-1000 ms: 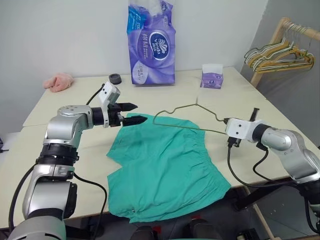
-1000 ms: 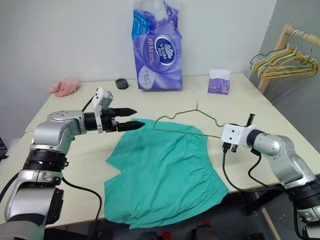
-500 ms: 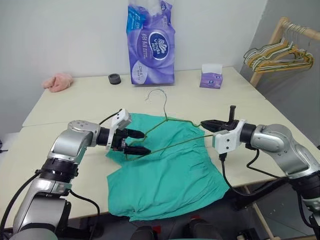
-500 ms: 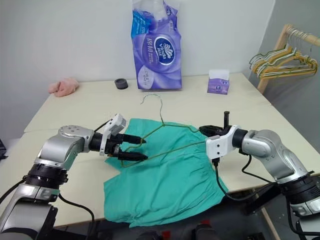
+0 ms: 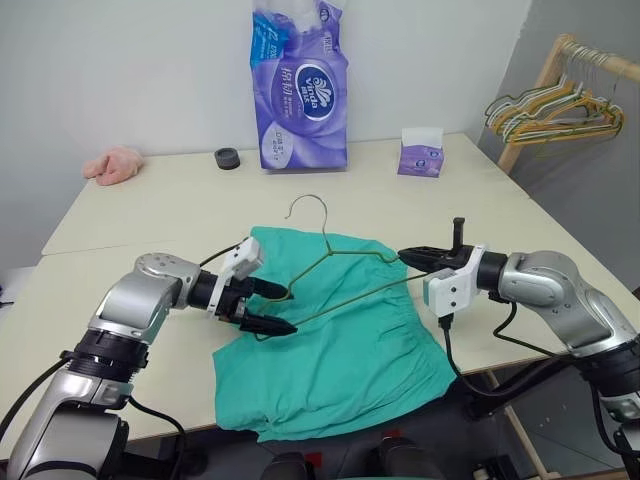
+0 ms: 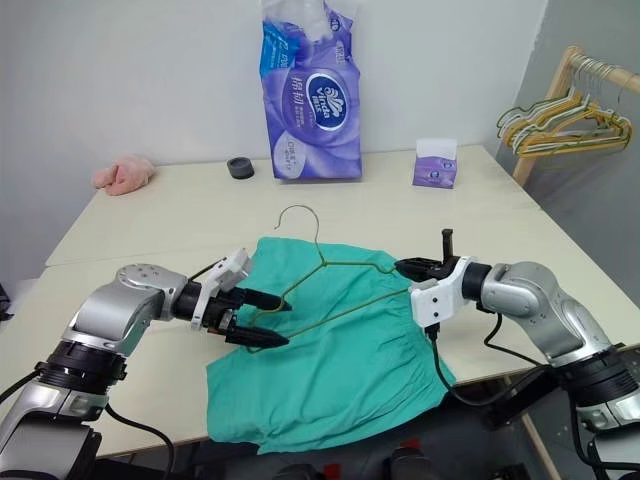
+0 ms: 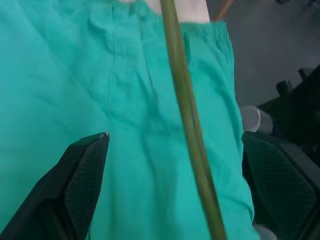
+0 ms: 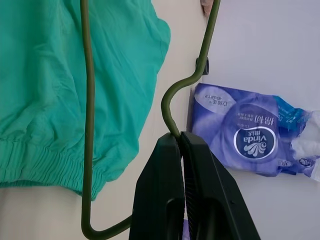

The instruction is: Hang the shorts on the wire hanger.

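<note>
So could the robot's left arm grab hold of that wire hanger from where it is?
Probably yes. The left gripper is open over the shorts, the wire hanger runs between its fingers, and nothing blocks it.

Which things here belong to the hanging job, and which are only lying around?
For the job: shorts; wire hanger, gripped by the right gripper; open left gripper.

Lying about: purple tissue pack, small tissue box, pink cloth, black ring, rack hangers.
</note>
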Controlling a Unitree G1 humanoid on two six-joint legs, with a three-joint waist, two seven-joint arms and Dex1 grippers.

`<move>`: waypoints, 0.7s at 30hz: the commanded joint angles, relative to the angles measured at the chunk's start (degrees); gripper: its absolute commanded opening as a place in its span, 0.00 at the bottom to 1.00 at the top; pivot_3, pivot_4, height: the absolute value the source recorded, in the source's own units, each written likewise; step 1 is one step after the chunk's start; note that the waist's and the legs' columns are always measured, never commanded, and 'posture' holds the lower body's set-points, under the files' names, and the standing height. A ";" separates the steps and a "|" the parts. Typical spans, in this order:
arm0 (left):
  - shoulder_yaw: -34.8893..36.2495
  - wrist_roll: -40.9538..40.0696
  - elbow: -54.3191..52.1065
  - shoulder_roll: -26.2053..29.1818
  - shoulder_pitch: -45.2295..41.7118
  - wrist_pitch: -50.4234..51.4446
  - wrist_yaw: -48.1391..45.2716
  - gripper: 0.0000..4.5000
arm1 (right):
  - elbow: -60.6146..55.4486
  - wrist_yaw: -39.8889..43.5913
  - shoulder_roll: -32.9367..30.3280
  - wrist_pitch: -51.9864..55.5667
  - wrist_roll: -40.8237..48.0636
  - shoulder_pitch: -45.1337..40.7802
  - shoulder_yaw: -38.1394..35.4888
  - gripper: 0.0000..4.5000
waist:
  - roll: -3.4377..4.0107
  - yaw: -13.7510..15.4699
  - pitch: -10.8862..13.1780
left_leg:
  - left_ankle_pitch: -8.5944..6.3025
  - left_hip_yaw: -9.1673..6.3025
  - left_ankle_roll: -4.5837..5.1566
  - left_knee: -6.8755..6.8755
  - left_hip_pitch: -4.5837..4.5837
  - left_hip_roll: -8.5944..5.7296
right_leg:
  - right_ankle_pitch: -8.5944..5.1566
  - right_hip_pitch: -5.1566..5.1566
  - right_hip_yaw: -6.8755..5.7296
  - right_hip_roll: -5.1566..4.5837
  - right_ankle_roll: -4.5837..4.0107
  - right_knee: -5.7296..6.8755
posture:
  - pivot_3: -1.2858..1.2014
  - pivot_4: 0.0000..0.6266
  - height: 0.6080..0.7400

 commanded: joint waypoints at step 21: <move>1.05 -0.19 0.33 -3.49 0.55 -1.20 3.63 0.00 | -4.21 4.22 0.55 1.93 3.48 -0.17 -1.32 0.00 | -0.02 0.07 0.01 | 0.00 0.00 0.01 0.02 0.02 -0.01 | 0.00 0.00 0.00 -0.01 0.00 0.05 | 0.49 0.05 1.00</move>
